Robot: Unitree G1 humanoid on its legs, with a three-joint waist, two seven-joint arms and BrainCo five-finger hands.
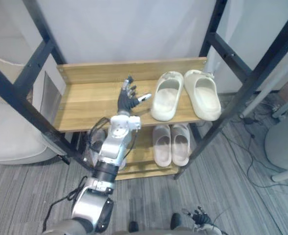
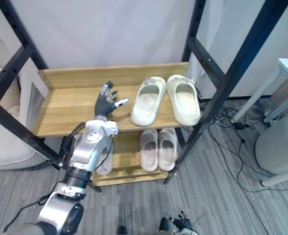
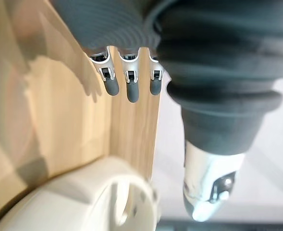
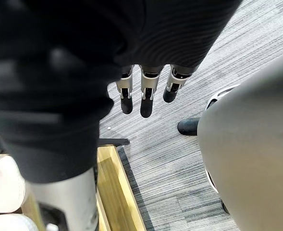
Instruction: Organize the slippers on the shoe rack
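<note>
Two cream slippers [image 1: 166, 95] [image 1: 203, 94] lie side by side on the right part of the wooden top shelf [image 1: 87, 95], toes toward the wall. A paler pair [image 1: 171, 143] rests on the lower shelf beneath them. My left hand [image 1: 129, 100] hovers over the top shelf just left of the nearer cream slipper [image 3: 83, 197], open, with straight fingers [image 3: 131, 86] and the thumb pointing at the slipper without touching it. My right hand [image 1: 200, 215] hangs low over the floor, its fingers [image 4: 146, 96] straight and holding nothing.
Black metal rack posts [image 1: 254, 73] slant up on both sides of the shelves. A pale chair [image 1: 11, 132] stands to the left. White table legs [image 1: 261, 93] and a round base [image 1: 283, 137] stand to the right, with cables on the grey floor.
</note>
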